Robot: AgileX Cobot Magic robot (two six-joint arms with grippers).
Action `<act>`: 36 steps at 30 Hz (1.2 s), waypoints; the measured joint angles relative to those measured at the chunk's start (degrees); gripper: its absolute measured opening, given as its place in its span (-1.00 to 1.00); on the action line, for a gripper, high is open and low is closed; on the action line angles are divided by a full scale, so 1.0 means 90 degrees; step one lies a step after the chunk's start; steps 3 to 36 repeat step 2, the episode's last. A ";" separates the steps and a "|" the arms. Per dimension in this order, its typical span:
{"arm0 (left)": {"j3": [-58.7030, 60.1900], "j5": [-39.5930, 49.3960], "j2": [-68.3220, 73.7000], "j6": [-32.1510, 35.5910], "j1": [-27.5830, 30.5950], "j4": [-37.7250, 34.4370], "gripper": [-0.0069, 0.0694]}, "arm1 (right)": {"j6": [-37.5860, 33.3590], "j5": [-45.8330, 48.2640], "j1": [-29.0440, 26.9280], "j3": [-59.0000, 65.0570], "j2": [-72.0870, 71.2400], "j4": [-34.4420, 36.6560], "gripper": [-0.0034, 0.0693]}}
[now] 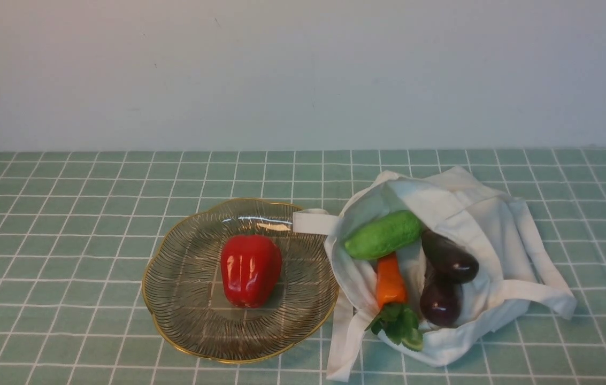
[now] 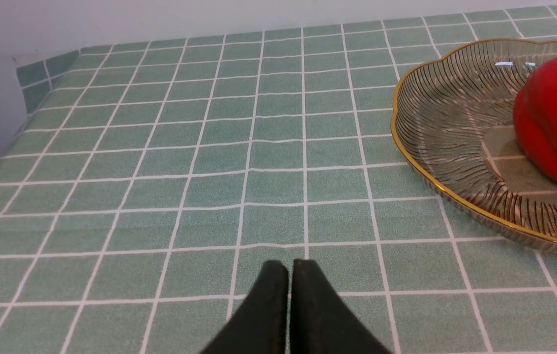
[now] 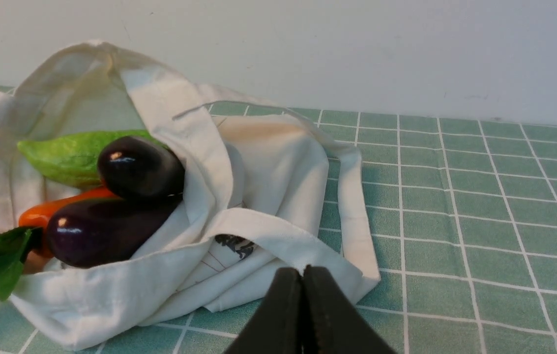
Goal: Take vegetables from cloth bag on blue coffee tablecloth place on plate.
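- Done: red pepper (image 1: 251,270) lies on plate (image 1: 185,321).
- Left: cucumber (image 1: 383,235), carrot (image 1: 390,280), two eggplants (image 1: 448,256) in bag (image 1: 474,214).
- Left gripper (image 2: 290,268), right gripper (image 3: 302,275): fingers closed, empty.

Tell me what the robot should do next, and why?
Probably open the right claw and reach for the cucumber. Only the red pepper sits on the plate; the cucumber lies on top in the cloth bag's mouth, and both claws are shut, holding nothing.
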 joint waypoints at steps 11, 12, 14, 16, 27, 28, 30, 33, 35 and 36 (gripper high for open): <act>0.0000 0.0000 0.0000 0.0000 0.0000 0.0000 -0.83 | 0.0000 0.0000 0.0000 0.0000 0.0000 0.0000 -0.95; 0.0000 0.0000 0.0000 0.0000 0.0000 0.0000 -0.83 | 0.0000 0.0000 0.0000 0.0000 0.0000 0.0000 -0.95; 0.0000 0.0000 0.0000 0.0000 0.0000 0.0000 -0.83 | 0.0000 0.0000 0.0000 0.0000 0.0000 0.0000 -0.95; 0.0000 0.0000 0.0000 0.0000 0.0000 0.0000 -0.83 | 0.0000 0.0000 0.0000 0.0000 0.0000 0.0000 -0.95; 0.0000 0.0000 0.0000 0.0000 0.0000 0.0000 -0.83 | 0.0000 0.0000 0.0000 0.0000 0.0000 0.0000 -0.95; 0.0000 0.0000 0.0000 0.0000 0.0000 0.0000 -0.83 | 0.0000 0.0000 0.0000 0.0000 0.0000 0.0000 -0.95; 0.0000 0.0000 0.0000 0.0000 0.0000 0.0000 -0.83 | 0.0000 0.0000 0.0000 0.0000 0.0000 0.0000 -0.95; 0.0000 0.0000 0.0000 0.0000 0.0000 0.0000 -0.83 | 0.0000 0.0000 0.0000 0.0000 0.0000 0.0000 -0.95; 0.0000 0.0000 0.0000 0.0000 0.0000 0.0000 -0.83 | 0.0000 0.0000 0.0000 0.0000 0.0000 0.0000 -0.95; 0.0000 0.0000 0.0000 0.0000 0.0000 0.0000 -0.83 | 0.0000 0.0000 0.0000 0.0000 0.0000 0.0000 -0.95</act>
